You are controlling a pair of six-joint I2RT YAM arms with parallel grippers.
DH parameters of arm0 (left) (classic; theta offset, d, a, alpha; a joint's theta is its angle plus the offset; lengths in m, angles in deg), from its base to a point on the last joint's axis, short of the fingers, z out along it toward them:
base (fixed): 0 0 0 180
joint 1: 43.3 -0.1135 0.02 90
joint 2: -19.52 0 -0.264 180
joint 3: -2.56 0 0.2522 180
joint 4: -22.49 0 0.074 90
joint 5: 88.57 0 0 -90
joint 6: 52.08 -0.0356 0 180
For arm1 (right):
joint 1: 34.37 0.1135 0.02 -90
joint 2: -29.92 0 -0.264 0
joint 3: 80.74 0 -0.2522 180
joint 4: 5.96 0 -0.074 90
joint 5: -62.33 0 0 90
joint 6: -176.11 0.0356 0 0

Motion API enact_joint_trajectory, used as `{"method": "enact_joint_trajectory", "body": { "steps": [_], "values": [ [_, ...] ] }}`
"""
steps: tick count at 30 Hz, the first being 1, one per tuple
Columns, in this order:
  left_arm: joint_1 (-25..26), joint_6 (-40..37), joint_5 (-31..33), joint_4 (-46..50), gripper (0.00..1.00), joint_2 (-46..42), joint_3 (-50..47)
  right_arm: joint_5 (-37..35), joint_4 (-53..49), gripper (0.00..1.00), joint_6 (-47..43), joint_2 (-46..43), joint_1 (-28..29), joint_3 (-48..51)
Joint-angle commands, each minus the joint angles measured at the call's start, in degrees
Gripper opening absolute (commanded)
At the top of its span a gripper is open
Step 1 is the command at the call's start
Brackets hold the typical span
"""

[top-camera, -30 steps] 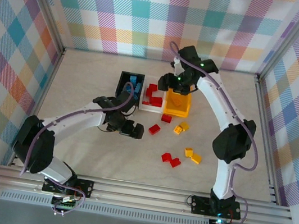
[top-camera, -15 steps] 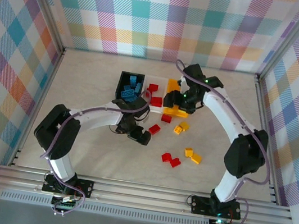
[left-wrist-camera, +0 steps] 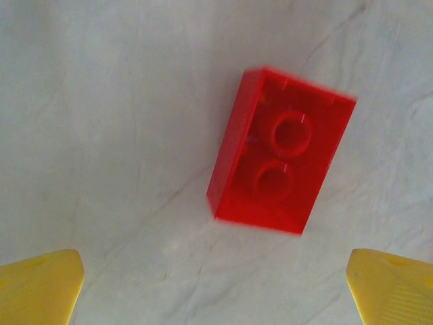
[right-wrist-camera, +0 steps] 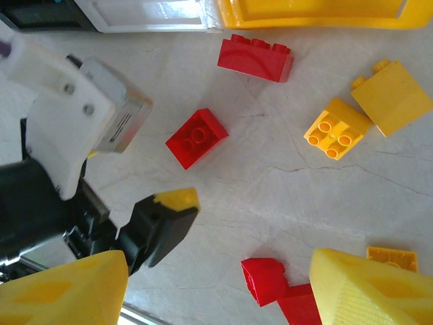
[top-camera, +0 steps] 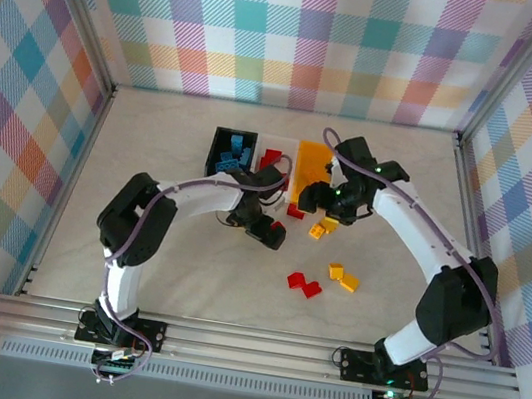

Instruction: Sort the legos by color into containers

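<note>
Left hand [left-wrist-camera: 216, 290] gapes wide, empty, over red brick [left-wrist-camera: 281, 150]: likely light, rigid plastic (probably slick); pinch its long flat sides.

At centre top the black bin [top-camera: 215, 149], white bin [top-camera: 277, 141] and yellow bin [top-camera: 306, 151] stood in a tight row, walling off that side. Just below them the left gripper [top-camera: 271, 233] and right gripper [top-camera: 314, 201] crowded close together, with loose bricks [top-camera: 342, 276] scattered at centre right. The table [top-camera: 161, 285] lay bare at left, along the bottom and at far right.
</note>
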Motion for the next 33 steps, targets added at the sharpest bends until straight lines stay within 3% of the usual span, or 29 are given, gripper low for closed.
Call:
{"method": "enact_joint_trajectory", "body": {
  "steps": [1, 7, 15, 33],
  "values": [
    [1.23, -1.49, -0.29, 0.97, 1.0, 3.21, 3.25, 0.82, -0.12, 0.72, 0.11, -1.88, -0.84, -0.2],
    [1.48, -1.47, 0.5, 0.6, 0.97, 7.61, 6.8, 0.49, -2.02, 0.72, -1.1, -1.97, -1.64, -1.23],
    [2.99, -0.03, 2.04, -0.33, 0.85, 9.44, 7.4, 1.35, -1.6, 0.72, -1.37, -0.66, -2.29, -1.48],
    [5.14, -0.15, 7.38, -0.47, 0.85, 9.3, 11.95, 2.82, -0.71, 0.72, -0.58, 1.05, -2.32, -2.24]
  ]
}}
